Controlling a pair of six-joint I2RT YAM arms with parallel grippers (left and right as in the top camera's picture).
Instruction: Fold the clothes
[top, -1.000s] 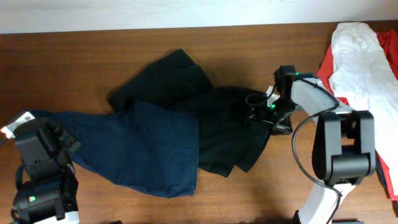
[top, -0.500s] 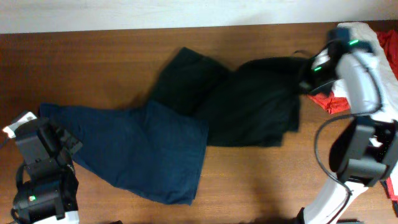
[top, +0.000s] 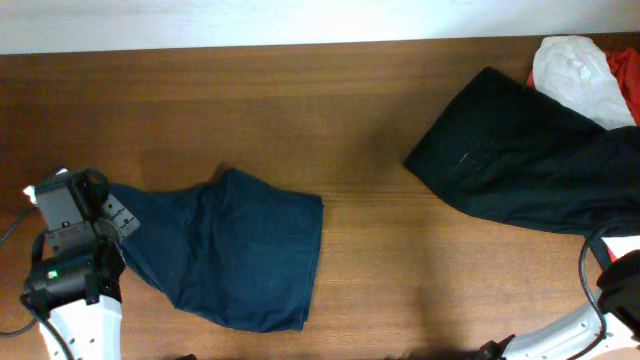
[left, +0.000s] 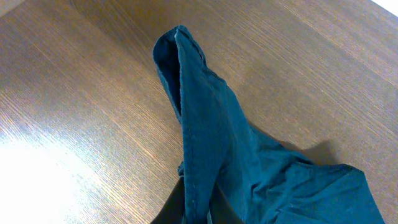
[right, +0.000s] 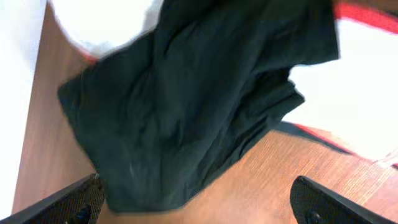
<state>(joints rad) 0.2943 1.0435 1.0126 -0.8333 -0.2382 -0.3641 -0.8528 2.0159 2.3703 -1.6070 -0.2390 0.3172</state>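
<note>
1. Step in hand, as judged: spreading the blue garment (top: 240, 250) flat ahead of its first fold. To do this well, the pinched edge should be drawn low and evenly toward the left edge of the desk (top: 360, 120) until the bunched ridge lies down. Release should wait until the cloth sits square.
2. Left gripper (left: 196, 214): jaws closed narrow on a raised fold of the blue garment. The cloth tents up from the desk to meet them, and the fingers themselves are barely visible.
3. Right gripper (right: 196, 186): jaws wide apart and holding nothing. It hangs above the black garment (top: 530, 170), and no contact is evident.
4. Blue garment: lies toward the front-left corner, crumpled, with its left end lifted at the gripper.
5. Black garment: lies heaped against the right edge toward the far-right corner. It overlaps a white cloth (top: 575, 75) and a red cloth (top: 625, 70), and is well apart from the blue garment.
</note>
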